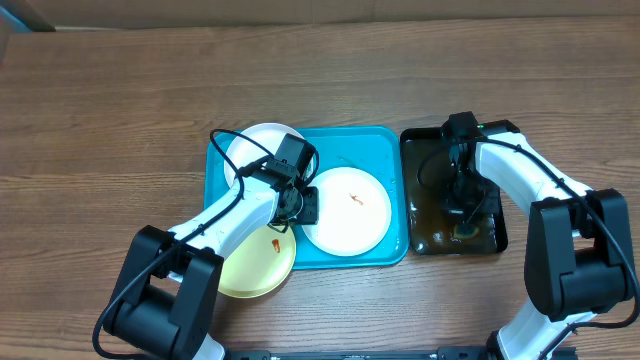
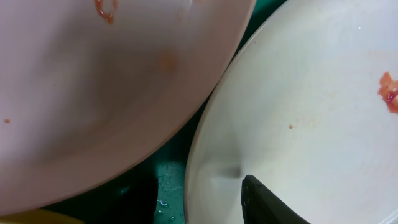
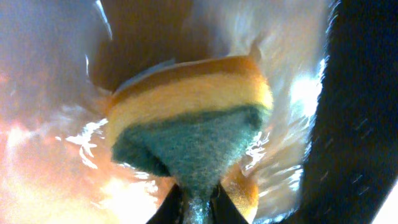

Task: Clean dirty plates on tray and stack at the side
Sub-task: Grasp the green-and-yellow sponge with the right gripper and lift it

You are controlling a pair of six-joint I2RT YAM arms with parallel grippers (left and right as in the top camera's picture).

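The turquoise tray (image 1: 390, 145) lies mid-table. One white plate (image 1: 258, 142) sits at its back left and another white plate (image 1: 345, 212) at its right, with an orange smear. The pale yellow-green plate (image 1: 255, 270) overlaps the tray's front left corner and is also smeared. My left gripper (image 1: 300, 205) is open at the left rim of the right white plate (image 2: 311, 93), one finger over the plate. A second pale smeared plate (image 2: 93, 93) fills the upper left of the left wrist view. My right gripper (image 3: 198, 208) is shut on a yellow-and-green sponge (image 3: 193, 118).
A narrow black tray (image 1: 418, 150) holding brownish liquid stands right of the turquoise tray, and my right gripper (image 1: 462, 210) is down in it. The wooden table (image 1: 100, 120) stretches around both trays.
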